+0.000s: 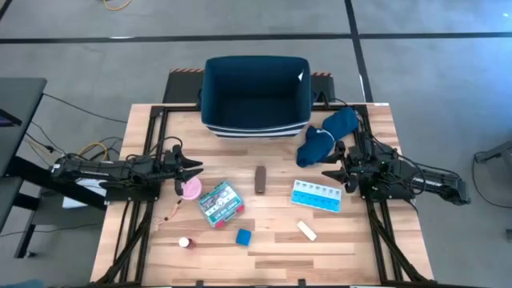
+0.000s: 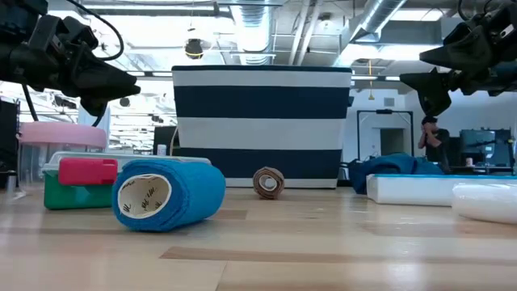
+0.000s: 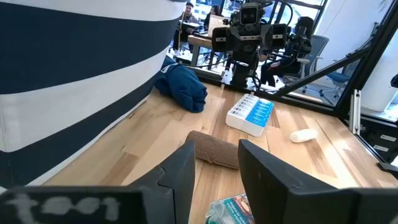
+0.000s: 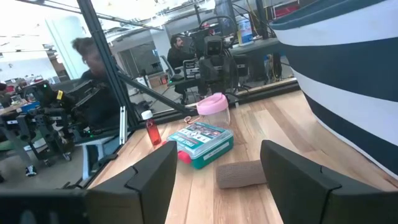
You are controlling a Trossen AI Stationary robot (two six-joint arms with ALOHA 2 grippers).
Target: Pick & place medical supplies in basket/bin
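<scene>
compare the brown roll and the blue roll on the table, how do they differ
The brown roll is a slim brown bar near the table's middle, straight before the basket; the blue roll is a short, stubby blue piece near the front edge. In the low view the blue roll looks far larger, being closer to that camera, and shows its wide white core, while the brown roll shows a small coiled end. Both lie on their sides, untouched.

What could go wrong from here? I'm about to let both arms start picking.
The left gripper hangs right by the pink-lidded jar and green box; reaching for one may knock the other. The blue cloth lies against the bin beside the right gripper and may snag it.
</scene>
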